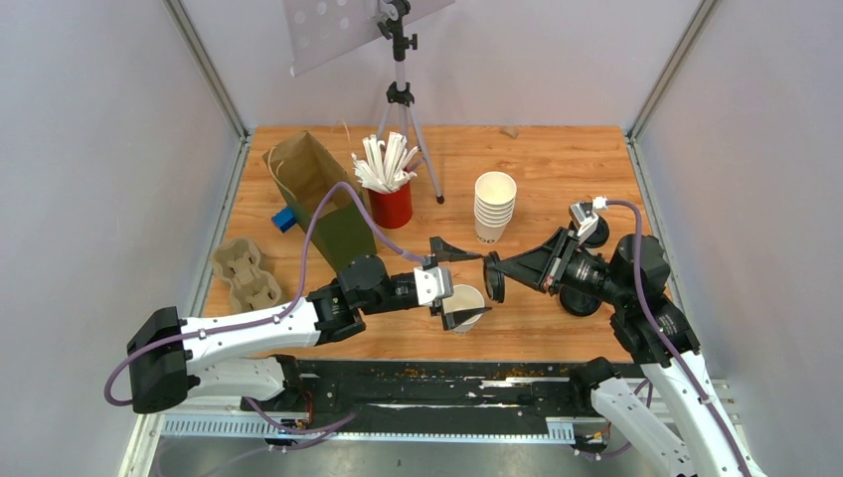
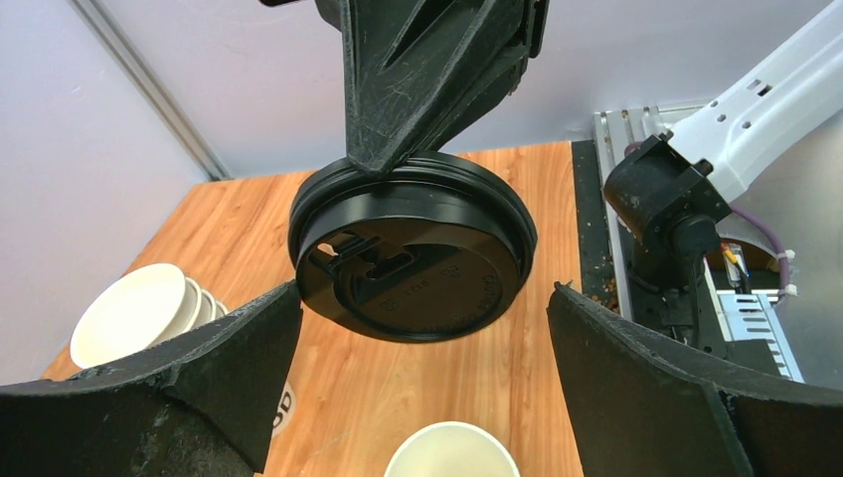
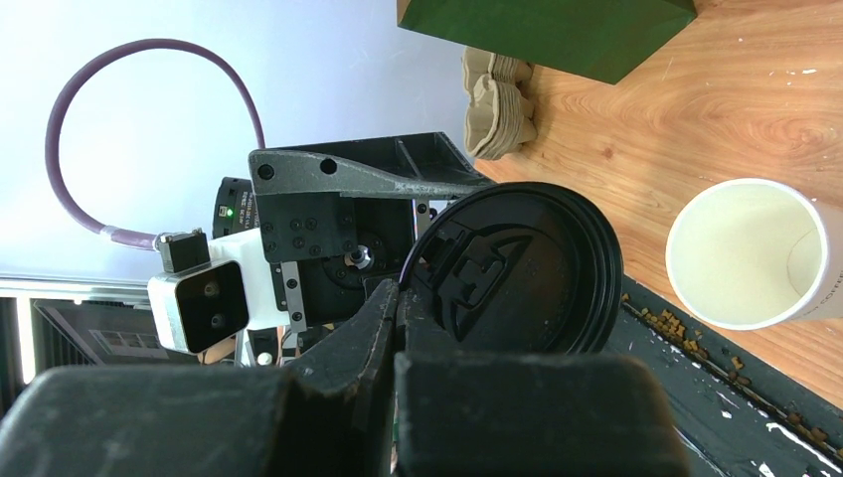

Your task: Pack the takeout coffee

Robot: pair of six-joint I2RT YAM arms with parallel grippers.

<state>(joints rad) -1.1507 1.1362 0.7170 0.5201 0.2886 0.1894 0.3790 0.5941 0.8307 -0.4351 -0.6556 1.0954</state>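
Note:
The white paper cup stands upright and lidless near the table's front edge, and it also shows in the left wrist view and the right wrist view. My right gripper is shut on the rim of the black lid, holding it on edge in the air just right of the cup. My left gripper stands wide open above the cup and faces the lid, with nothing between its fingers. In the right wrist view the lid fills the space just beyond my pinched right gripper.
A stack of nested white cups and a red cup of straws stand mid-table. An open green paper bag lies at the left with a cardboard cup carrier before it. A tripod stands at the back.

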